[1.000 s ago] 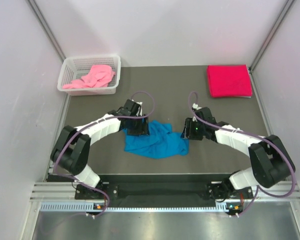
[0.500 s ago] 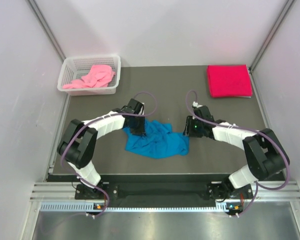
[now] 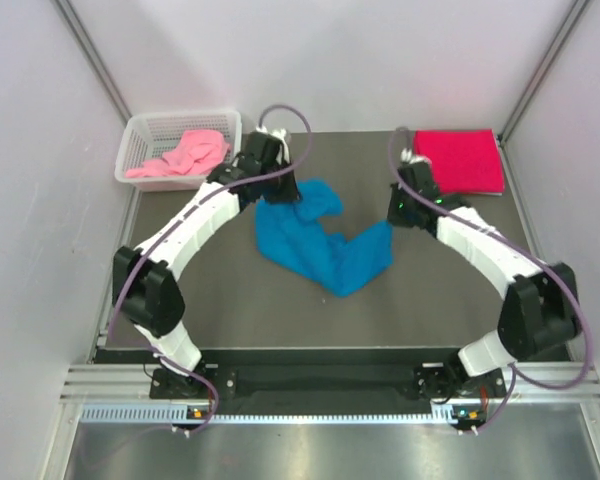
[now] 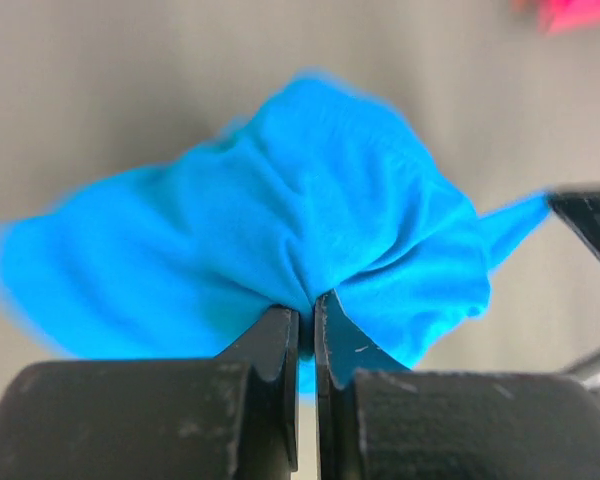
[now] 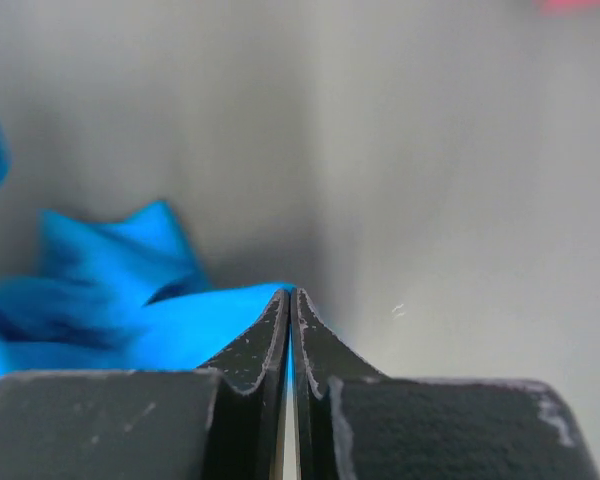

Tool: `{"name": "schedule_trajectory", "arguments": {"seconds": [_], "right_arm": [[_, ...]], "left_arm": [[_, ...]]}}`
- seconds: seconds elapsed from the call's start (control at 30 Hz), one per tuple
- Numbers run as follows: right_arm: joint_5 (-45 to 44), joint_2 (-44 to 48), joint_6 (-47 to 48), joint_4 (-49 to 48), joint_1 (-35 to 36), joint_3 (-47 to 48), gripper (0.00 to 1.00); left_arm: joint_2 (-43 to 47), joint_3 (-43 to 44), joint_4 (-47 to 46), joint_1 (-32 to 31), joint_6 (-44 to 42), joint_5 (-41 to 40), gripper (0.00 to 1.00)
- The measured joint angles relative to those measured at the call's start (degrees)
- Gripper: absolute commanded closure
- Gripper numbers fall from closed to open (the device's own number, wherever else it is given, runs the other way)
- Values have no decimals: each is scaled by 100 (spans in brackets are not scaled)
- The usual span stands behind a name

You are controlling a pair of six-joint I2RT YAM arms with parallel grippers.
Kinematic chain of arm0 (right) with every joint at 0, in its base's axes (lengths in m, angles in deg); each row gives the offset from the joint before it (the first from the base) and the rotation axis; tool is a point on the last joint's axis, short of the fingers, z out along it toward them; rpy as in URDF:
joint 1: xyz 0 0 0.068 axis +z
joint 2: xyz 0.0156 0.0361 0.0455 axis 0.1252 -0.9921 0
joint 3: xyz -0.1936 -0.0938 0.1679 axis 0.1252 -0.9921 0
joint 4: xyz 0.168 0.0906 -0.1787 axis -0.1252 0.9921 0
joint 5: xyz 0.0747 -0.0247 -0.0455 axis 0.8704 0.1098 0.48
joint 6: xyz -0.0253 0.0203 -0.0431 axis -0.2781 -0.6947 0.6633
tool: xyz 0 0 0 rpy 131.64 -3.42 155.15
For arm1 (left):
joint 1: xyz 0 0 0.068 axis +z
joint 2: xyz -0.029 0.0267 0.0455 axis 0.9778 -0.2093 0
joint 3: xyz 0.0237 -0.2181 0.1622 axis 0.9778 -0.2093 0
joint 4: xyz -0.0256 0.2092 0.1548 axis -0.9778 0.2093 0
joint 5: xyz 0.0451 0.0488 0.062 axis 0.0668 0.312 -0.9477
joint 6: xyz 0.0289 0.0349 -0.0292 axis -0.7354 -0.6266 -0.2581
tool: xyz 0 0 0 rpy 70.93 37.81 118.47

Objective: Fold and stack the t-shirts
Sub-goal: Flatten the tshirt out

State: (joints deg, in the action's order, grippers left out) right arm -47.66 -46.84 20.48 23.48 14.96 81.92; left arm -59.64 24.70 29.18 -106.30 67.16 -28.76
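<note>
Blue t-shirt point(image 3: 322, 245): mid-table, crumpled, drawn into a rough V between the two arms, the point of the V sagging toward the near edge. Not flat, no fold in it yet. How much of it rests on the table point(image 3: 230, 300) I cannot tell.

Left gripper point(image 4: 306, 302): jaws nearly closed, pinching a thick bunch of blue cloth at the shirt's far-left end. A sliver of blue shows in the slit between the fingers.

Right gripper point(image 5: 289, 298): jaws pressed close on a thin edge of the same shirt at its right corner, with only a line of blue between them.

The two holds sit well apart. My reading is that the arms grip separate points so the cloth can be pulled open and spread before folding. The left hold takes a wad, not an edge, so it may need a regrip.

Red t-shirt point(image 3: 458, 161): folded square, far right corner. Likely the stack's base.

Pink t-shirt point(image 3: 185, 155): heaped loose in the white basket point(image 3: 140, 127), far left, untouched.
</note>
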Motion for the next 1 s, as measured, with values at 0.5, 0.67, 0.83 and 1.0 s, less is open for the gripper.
{"name": "schedule_trajectory", "arguments": {"seconds": [0.5, 0.67, 0.83, 1.0], "right_arm": [[-374, 3265, -55, 1158, -885, -686, 100], [74, 3445, -282, 1504, -909, -1882, 100], [586, 4009, -470, 1550, -916, -2214, 100], [837, 4395, -627, 1344, -918, -2350, 100]], "left_arm": [[3436, -2896, -358, 210, 597, -778, 96], [3434, -3936, 472, 216, 848, -1296, 59], [3689, -3657, 931, 236, 614, -2022, 48], [3630, -3272, 647, 243, 354, -1482, 38]]}}
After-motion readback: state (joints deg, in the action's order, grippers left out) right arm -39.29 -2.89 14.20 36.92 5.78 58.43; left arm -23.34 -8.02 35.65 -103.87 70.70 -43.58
